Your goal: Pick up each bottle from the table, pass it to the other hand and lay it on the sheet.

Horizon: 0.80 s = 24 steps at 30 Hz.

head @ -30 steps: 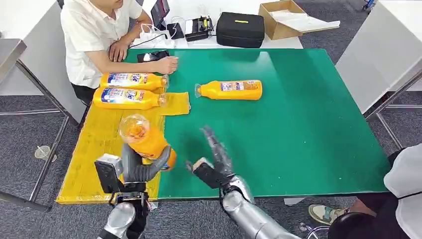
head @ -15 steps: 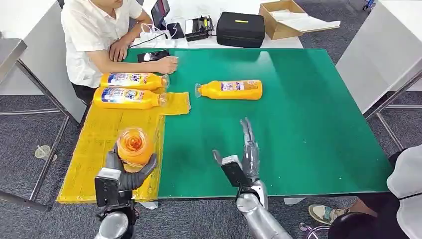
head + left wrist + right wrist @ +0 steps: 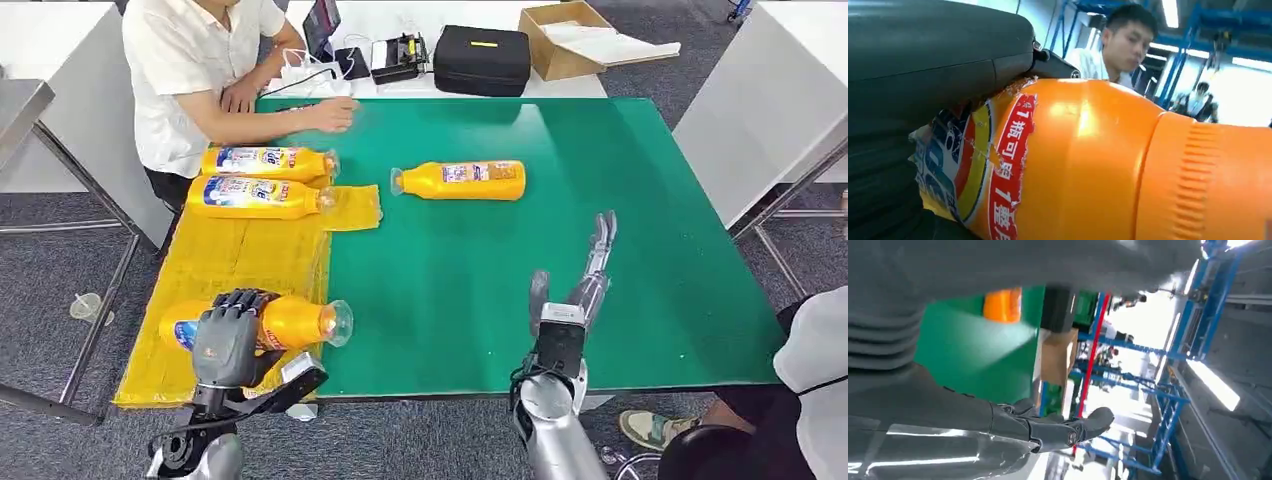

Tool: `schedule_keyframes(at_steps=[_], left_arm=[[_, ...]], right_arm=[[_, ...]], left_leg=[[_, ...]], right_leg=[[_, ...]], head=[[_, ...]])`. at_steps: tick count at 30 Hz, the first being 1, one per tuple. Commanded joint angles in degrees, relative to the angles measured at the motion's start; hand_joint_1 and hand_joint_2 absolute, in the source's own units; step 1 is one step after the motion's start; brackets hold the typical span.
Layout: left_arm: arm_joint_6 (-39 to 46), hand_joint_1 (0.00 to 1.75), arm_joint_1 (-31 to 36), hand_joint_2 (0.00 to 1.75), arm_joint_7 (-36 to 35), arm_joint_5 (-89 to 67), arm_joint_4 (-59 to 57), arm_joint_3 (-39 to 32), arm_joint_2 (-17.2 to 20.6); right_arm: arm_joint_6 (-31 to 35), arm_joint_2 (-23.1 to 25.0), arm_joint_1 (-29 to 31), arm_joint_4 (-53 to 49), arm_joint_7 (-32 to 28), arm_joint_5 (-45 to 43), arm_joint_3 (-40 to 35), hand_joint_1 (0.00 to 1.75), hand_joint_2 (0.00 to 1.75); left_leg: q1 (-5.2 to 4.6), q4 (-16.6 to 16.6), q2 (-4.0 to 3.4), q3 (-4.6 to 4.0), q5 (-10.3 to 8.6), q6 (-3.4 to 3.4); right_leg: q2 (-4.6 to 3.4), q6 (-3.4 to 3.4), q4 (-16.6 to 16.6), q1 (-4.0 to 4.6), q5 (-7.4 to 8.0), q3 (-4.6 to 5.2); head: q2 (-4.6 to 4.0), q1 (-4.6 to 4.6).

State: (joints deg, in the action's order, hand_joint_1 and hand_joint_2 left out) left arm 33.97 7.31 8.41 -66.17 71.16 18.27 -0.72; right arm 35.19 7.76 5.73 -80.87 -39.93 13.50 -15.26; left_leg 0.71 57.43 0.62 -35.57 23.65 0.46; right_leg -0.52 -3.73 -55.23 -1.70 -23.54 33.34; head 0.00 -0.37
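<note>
My left hand (image 3: pixel 232 338) grips an orange bottle (image 3: pixel 288 322) lying sideways low over the near end of the yellow sheet (image 3: pixel 240 260), its neck pointing right. The left wrist view shows the same bottle (image 3: pixel 1088 165) close up under my hand (image 3: pixel 923 65). Two more orange bottles (image 3: pixel 265 161) (image 3: pixel 256 197) lie side by side at the far end of the sheet. A fourth orange bottle (image 3: pixel 462 180) lies on the green table (image 3: pixel 620 180). My right hand (image 3: pixel 583 283) is open above the table's near right part, fingers stretched out, nothing in it; its fingers (image 3: pixel 1048 427) appear in the right wrist view.
A person in a white shirt (image 3: pixel 200 60) sits at the far left with a hand (image 3: pixel 335 115) on the table. A black case (image 3: pixel 482 59), a cardboard box (image 3: pixel 575 38) and electronics stand beyond the far edge. Another person's shoe (image 3: pixel 650 428) is at lower right.
My left hand has turned the bottle from upright to lying sideways and lowered it over the sheet. My right hand has swung right and away, fingers straight. The person's hand shifted on the table.
</note>
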Motion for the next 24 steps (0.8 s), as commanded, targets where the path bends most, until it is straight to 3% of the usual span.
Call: schedule_keyframes(at_steps=[1,6,15,17,19,20,21,24], left_arm=[[-1.5,1.75,13.2,1.75,-1.0,-4.2,-23.5,-0.1,2.6],[-5.4,1.75,14.9,1.75,-1.3,-3.8,-26.3,0.5,1.6],[-10.8,1.73,16.8,1.75,-1.6,-1.1,-30.3,0.7,-0.2],[-12.3,1.33,17.4,1.75,-2.4,-0.5,-31.6,0.7,-0.7],[-13.3,0.05,17.8,1.75,-2.9,-0.2,-32.5,0.7,-0.9],[-14.0,0.00,18.0,1.75,-3.1,0.0,-33.0,0.8,-1.0],[-15.0,0.00,18.3,1.75,-3.5,0.4,-33.5,0.8,-1.1],[-17.7,0.00,18.7,1.75,-3.5,1.5,-34.2,0.9,-1.0]], right_arm=[[3.3,-2.2,4.1,4.7,-0.1,-3.4,-6.6,0.00,0.00],[0.4,-2.2,4.0,5.0,-0.1,-4.7,-5.3,0.00,0.00],[-2.4,-1.4,4.1,6.8,-0.1,-4.9,-4.3,0.00,0.00],[-3.2,-1.3,4.0,7.3,-0.1,-4.8,-4.0,0.00,0.00],[-3.4,-1.3,3.8,7.8,-0.1,-4.9,-3.9,0.00,0.00],[-3.7,-1.2,3.8,7.9,-0.1,-5.3,-3.6,0.00,0.00],[-4.1,-1.1,3.7,8.0,-0.1,-5.4,-3.3,0.00,1.75],[-4.4,-1.0,3.6,7.8,-0.1,-5.4,-3.0,0.00,1.75]], left_leg=[[0.02,0.0,0.01,0.12,-0.04,0.03],[0.08,0.0,0.01,0.36,0.11,0.05],[0.02,0.0,0.05,0.08,-0.02,0.04],[0.02,0.0,0.05,0.16,-0.01,0.05],[0.03,0.0,0.05,0.19,0.00,0.05],[0.04,0.0,0.02,0.25,0.02,0.06],[0.05,0.0,0.03,0.31,0.03,0.06],[-0.01,0.0,0.10,0.26,-0.02,0.05]], right_leg=[[0.07,0.13,0.0,0.04,0.00,-0.14],[0.15,0.32,0.0,0.14,-0.15,-0.46],[0.08,0.12,0.0,0.04,-0.02,-0.15],[0.09,0.17,0.0,0.06,-0.04,-0.23],[0.10,0.20,0.0,0.08,-0.03,-0.29],[0.09,0.24,0.0,0.09,-0.04,-0.34],[0.12,0.29,0.0,0.11,-0.07,-0.42],[0.05,0.11,0.0,0.02,-0.02,-0.35]], head=[[0.00,0.00],[0.00,0.00],[0.00,0.00],[0.00,0.00],[0.00,0.00],[0.00,0.00],[0.00,0.00],[0.00,0.00]])
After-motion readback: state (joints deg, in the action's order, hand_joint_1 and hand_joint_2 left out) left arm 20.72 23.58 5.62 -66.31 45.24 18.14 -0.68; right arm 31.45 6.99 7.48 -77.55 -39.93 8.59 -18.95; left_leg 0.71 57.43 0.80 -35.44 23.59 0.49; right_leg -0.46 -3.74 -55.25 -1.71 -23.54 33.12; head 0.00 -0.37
